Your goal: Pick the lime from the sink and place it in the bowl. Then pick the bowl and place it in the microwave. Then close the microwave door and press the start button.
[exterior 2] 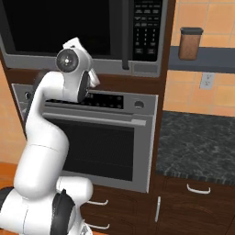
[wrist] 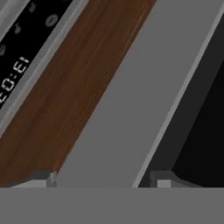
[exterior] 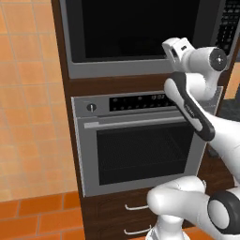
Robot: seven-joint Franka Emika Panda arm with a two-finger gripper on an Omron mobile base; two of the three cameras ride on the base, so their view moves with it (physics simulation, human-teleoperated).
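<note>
A: hand [wrist: 103, 183] state? 
B: Fingers apart, grasping nothing, nose up against the microwave's [exterior: 140, 37] grey lower trim. 
A: Door? 
B: microwave door [exterior 2: 64, 27] looks shut. Rigid, hinged, slick glass; I'd push the frame or bar handle [exterior 2: 125, 34], not the pane.

even, bright rendered light, soft shadows, no glare (hand view slightly blurred).

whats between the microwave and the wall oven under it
A strip of brown wood cabinet front separates the microwave from the wall oven, clearest in the hand view.
</note>
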